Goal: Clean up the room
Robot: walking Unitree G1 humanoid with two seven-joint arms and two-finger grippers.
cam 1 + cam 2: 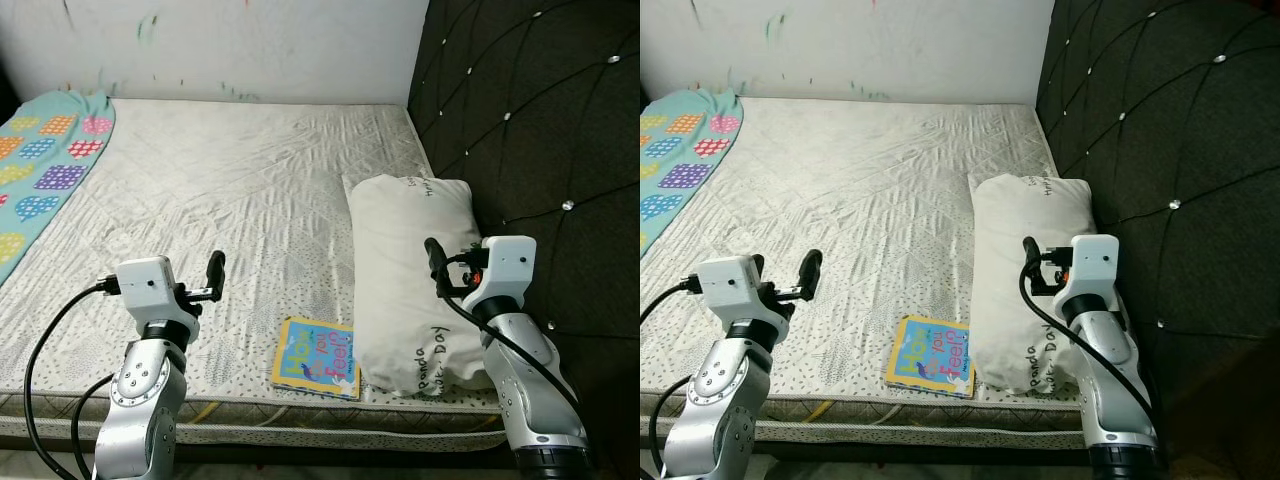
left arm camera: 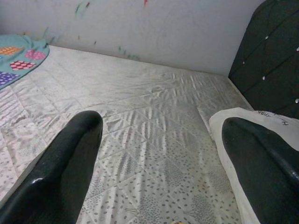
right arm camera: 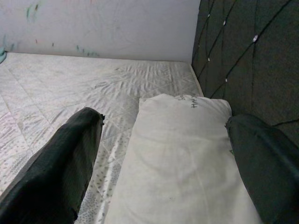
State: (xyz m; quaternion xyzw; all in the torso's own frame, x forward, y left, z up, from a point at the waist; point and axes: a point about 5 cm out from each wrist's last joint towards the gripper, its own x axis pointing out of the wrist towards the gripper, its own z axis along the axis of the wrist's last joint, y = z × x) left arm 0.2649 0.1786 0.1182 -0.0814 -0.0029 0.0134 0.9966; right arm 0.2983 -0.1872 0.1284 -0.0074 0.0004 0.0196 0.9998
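A colourful children's book (image 1: 316, 358) lies flat near the front edge of the bare mattress (image 1: 230, 180). Right beside it is a white pillow (image 1: 412, 270) with handwriting on it, lying against the black tufted headboard (image 1: 540, 130). A teal blanket (image 1: 45, 160) with coloured hearts is spread at the mattress's far left. My left gripper (image 1: 215, 270) hovers open over the front of the mattress, left of the book, holding nothing. My right gripper (image 1: 435, 262) hangs open just above the pillow (image 3: 182, 154), its fingers (image 3: 70, 158) spread wide and empty.
A white wall (image 1: 230, 40) with paint marks borders the far side of the bed. The headboard closes off the right side. Wide bare mattress (image 2: 154, 107) stretches between the blanket and the pillow.
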